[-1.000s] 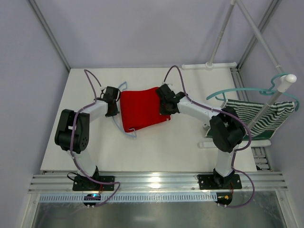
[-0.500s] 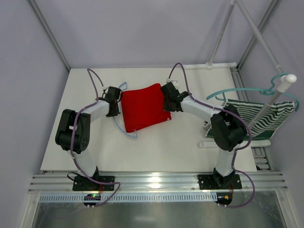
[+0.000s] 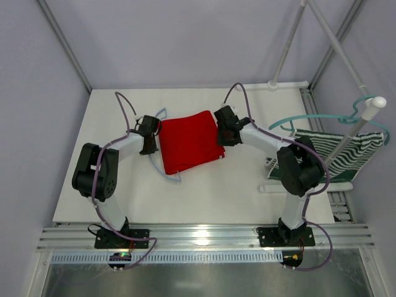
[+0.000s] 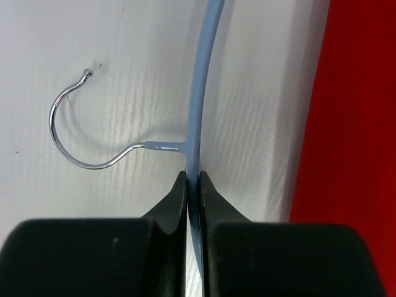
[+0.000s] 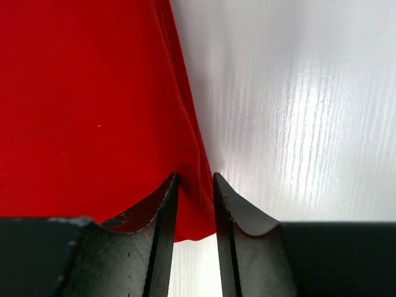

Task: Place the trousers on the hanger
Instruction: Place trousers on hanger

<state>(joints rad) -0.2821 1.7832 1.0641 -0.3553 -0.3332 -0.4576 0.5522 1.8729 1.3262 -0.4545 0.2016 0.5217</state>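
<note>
The trousers [image 3: 190,141] cover part of the hanger [image 4: 199,93], its lower bar hidden.

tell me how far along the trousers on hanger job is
Done: the folded trousers lie across the hanger, both its ends poking out. In hand: the left gripper pinches the hanger; the right gripper, jaws slightly apart, straddles the trousers' edge. Left: probably letting go or lifting.

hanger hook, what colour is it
The hook is shiny silver metal, while the hanger body is pale blue. The left wrist view shows it best.
</note>
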